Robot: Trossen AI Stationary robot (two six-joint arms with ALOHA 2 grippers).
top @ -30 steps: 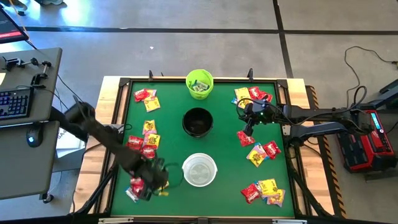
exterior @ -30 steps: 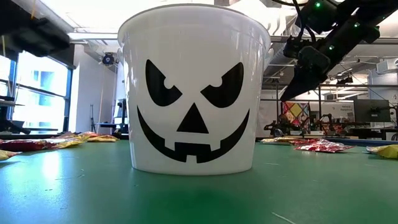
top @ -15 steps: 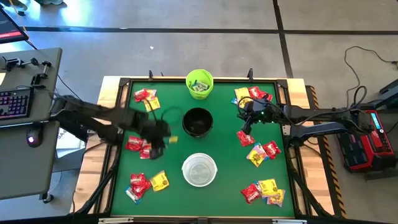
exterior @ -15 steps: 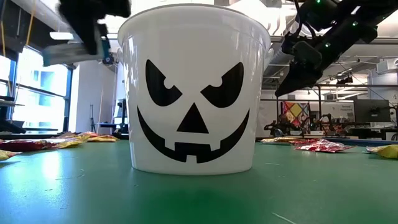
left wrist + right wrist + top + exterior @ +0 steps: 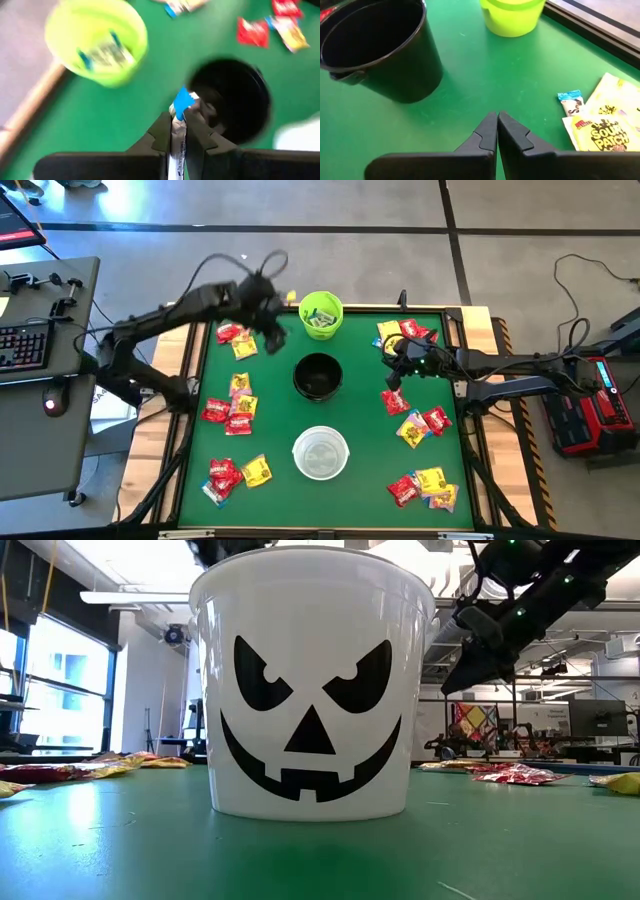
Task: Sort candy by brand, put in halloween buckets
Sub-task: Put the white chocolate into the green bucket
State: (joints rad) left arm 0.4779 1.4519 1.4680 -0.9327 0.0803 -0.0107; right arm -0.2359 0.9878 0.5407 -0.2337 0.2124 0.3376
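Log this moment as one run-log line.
left gripper: shut on pale candy packet, near lime green bucket | right gripper: shut, empty, above table

From my right wrist I can read "SOUR PATCH" on a yellow candy packet (image 5: 601,134) lying on the green table; the print on the packet my left pincer (image 5: 178,134) grips stays illegible

Three buckets (image 5: 320,376) stand in line mid-table (image 5: 360,430), candy (image 5: 232,410) either side.

Robotics lab, green-topped table (image 5: 270,420), desk keyboard (image 5: 22,345), concrete floor (image 5: 350,210)
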